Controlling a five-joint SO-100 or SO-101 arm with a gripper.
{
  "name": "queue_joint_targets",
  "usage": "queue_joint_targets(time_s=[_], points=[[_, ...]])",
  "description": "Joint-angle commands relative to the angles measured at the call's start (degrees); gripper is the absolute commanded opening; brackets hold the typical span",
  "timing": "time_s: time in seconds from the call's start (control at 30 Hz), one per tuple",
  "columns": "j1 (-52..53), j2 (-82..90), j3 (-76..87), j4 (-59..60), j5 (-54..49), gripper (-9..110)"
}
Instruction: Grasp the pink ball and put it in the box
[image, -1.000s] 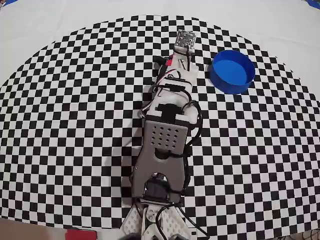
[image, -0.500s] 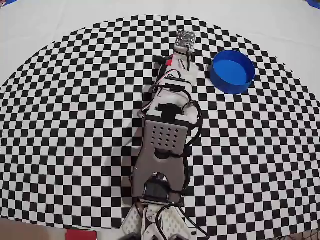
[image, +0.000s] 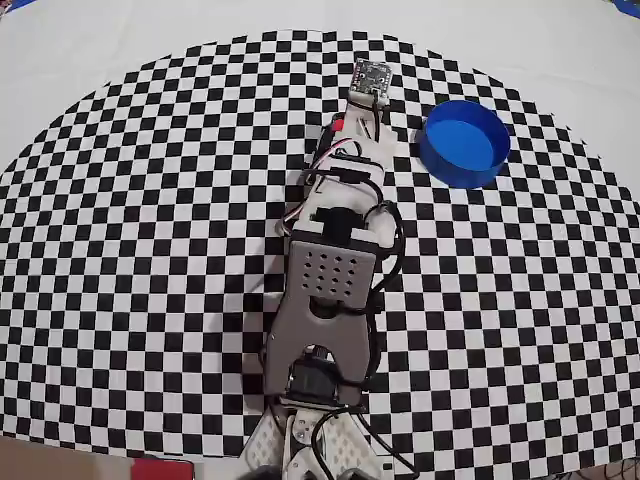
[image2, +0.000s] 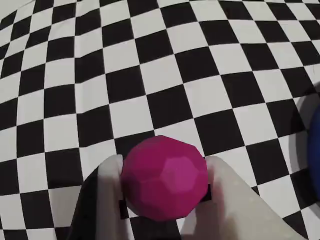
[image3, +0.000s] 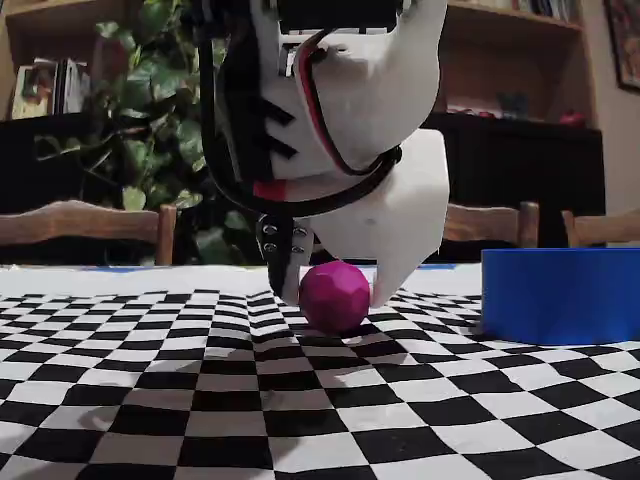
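- You're working over a wide checkered cloth that covers the table, flat and matte; low in the fixed view it shows mild ripples, so expect the ball to roll if you let go early.
- Behind the table in the fixed view: wooden chairs, a leafy plant and dark shelving. None of it is near your working area.
- Your arm stretches up the middle of the overhead view, hiding most of what it holds.
- The box sits to the right of the arm's tip in the overhead view, near but apart, open side up, nothing visible inside.
- The gripper has a finger on each side of the pink ball, both touching it at its widest line: clamped on the ball, I'd say.
- The ball looks down on the cloth or barely off it in the fixed view; I can't tell which.
- Handling: it's faceted, hard-looking and probably light. A round thing slips easily, so stay on the equator with a firm squeeze.
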Motion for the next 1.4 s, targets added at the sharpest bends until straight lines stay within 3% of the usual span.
queue_joint_targets(time_s=[0.0,0.97,1.37], points=[[-0.18,0.62,-2.20,-0.53,-0.53,0],[0.70,11.60,-0.18,0.44,0.09,0],[1.49,22.68,7.82,0.53,0.00,0]])
